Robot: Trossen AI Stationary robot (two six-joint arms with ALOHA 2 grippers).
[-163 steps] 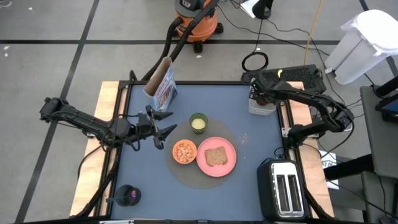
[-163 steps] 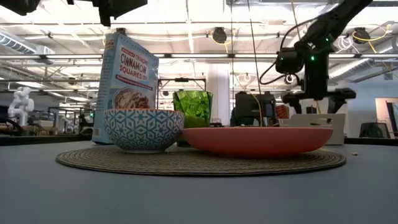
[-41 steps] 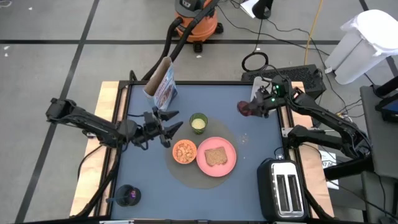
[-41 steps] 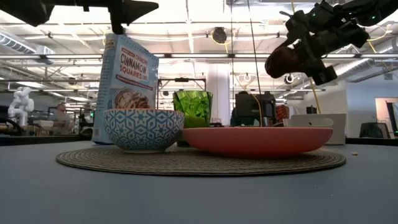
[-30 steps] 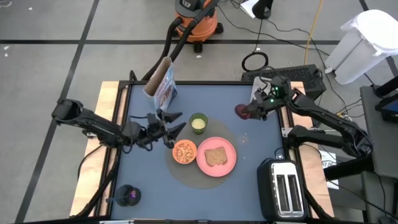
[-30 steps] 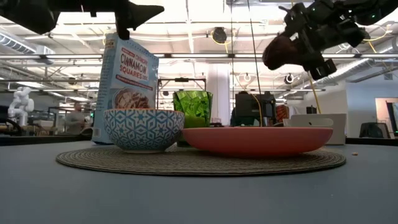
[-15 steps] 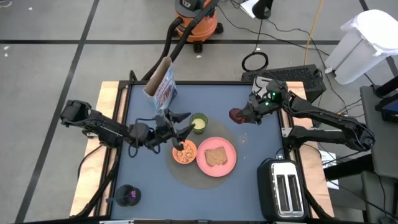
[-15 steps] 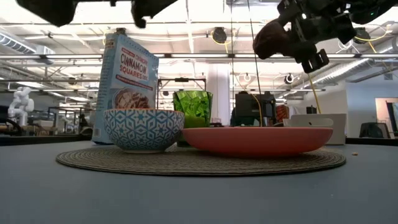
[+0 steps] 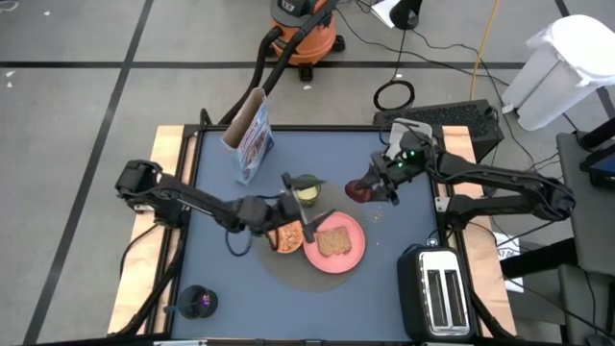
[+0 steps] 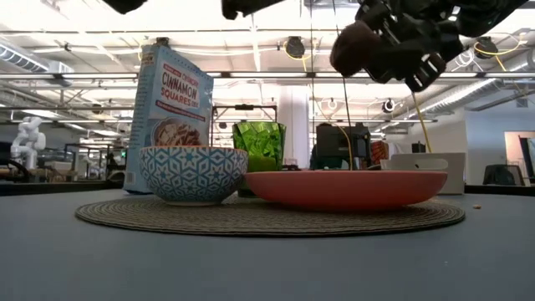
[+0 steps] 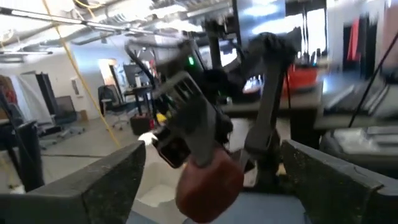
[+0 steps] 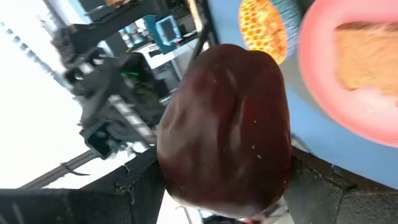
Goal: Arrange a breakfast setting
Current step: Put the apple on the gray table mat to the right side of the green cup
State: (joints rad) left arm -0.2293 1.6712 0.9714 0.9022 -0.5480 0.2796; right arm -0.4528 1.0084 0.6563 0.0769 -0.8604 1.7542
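A pink plate (image 9: 351, 252) with a brown toast slice (image 9: 333, 240), an orange bowl (image 9: 283, 238) of cereal and a green cup (image 9: 307, 190) stand on a round woven mat. The blue cereal box (image 9: 252, 135) stands upright at the far left. My right gripper (image 9: 370, 187) is shut on the dark-red fruit (image 9: 358, 189), in the air to the right of the cup. My left gripper (image 9: 306, 207) is open and empty, above the gap between bowl, cup and plate. A dark cup (image 9: 199, 304) with something purple in it stands at the near left corner. My right gripper pinches the dark-red fruit's two sides (image 12: 180, 168) between its two fingers. The fingers come from the table's right side, slanting down. The fruit (image 10: 355, 46) is lifted clear, well above the plate's rim.
A toaster (image 9: 440, 293) stands at the near right corner and a white container (image 9: 397, 135) at the far right. The woven mat (image 9: 298, 277) lies under bowl and plate. Bare blue table (image 9: 211, 259) shows at the near left.
My right gripper has carried the fruit toward the table's left, nearer the plate, still lifted clear. My left gripper has gone toward the table's right, from beside the bowl to above bowl and plate, staying open.
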